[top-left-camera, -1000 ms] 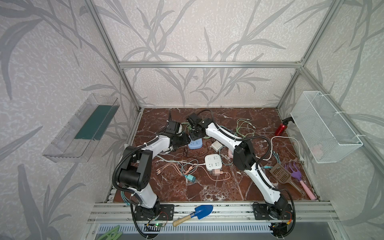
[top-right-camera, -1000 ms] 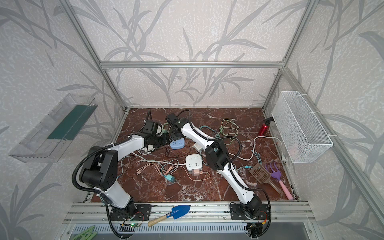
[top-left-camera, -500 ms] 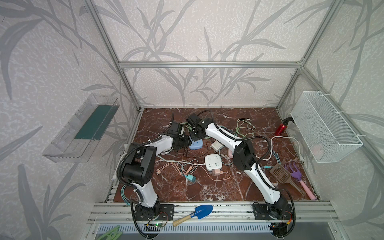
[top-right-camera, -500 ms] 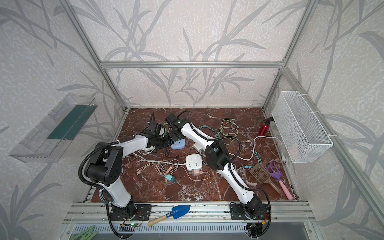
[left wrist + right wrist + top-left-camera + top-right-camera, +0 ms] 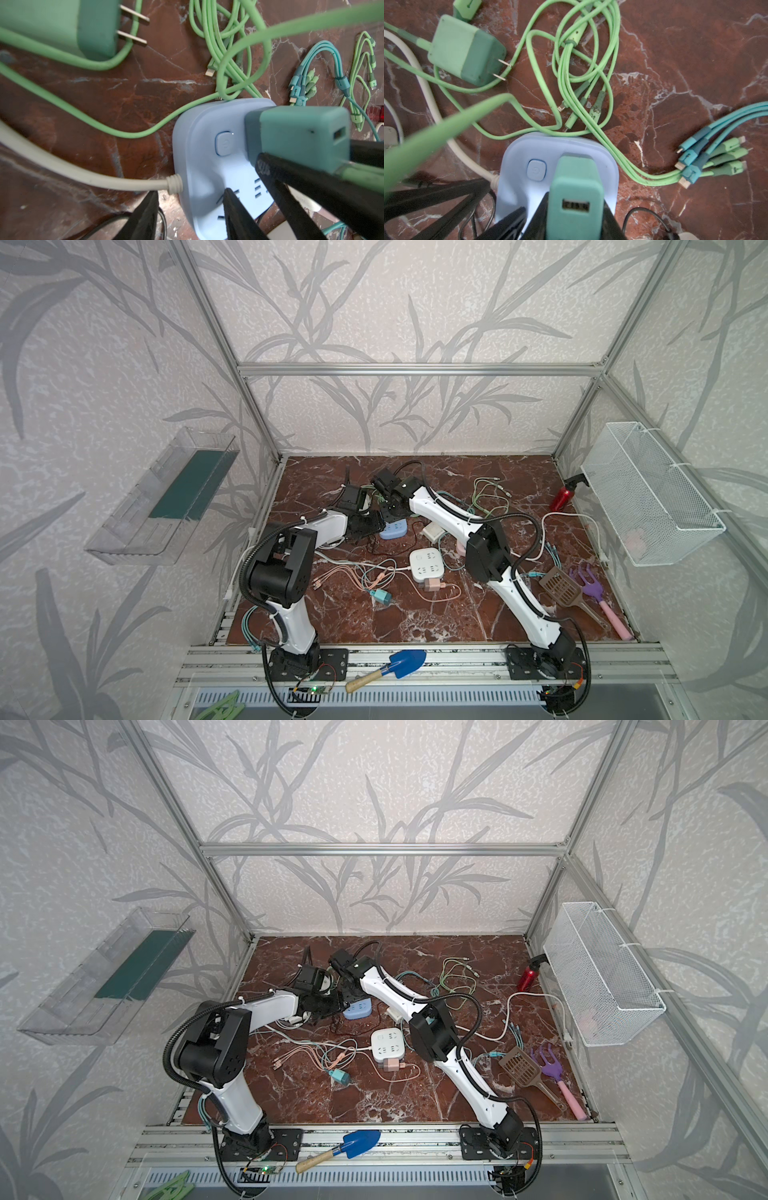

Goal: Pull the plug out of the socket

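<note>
Mostly the action is buried in both top views: the two arms meet over the blue socket (image 5: 392,528) (image 5: 357,1009) near the back left of the floor, and the plug cannot be made out under them

Up close, the teal plug (image 5: 575,187) (image 5: 301,137) stands in the socket (image 5: 517,187) (image 5: 197,145), beside its power button. Its base sits against the socket's face and its prongs are out of sight. The right wrist view cuts off the plug's near end

The right gripper (image 5: 574,209) is clamped on the plug, one black finger on each flank. Only the parts of the fingers nearest the plug show; the rest runs off the frame

The left gripper (image 5: 191,192) stands partly spread. One finger (image 5: 234,207) lies on the socket's face by the slots, the other (image 5: 145,216) is off its edge, just beside the white cord (image 5: 83,172) and apart from the socket

A green cable (image 5: 436,133) crosses close to both wrist cameras, blurred, covering part of the floor. A loose green charger (image 5: 467,54) lies near the socket with bare prongs; the left wrist view cuts part of it off
</note>
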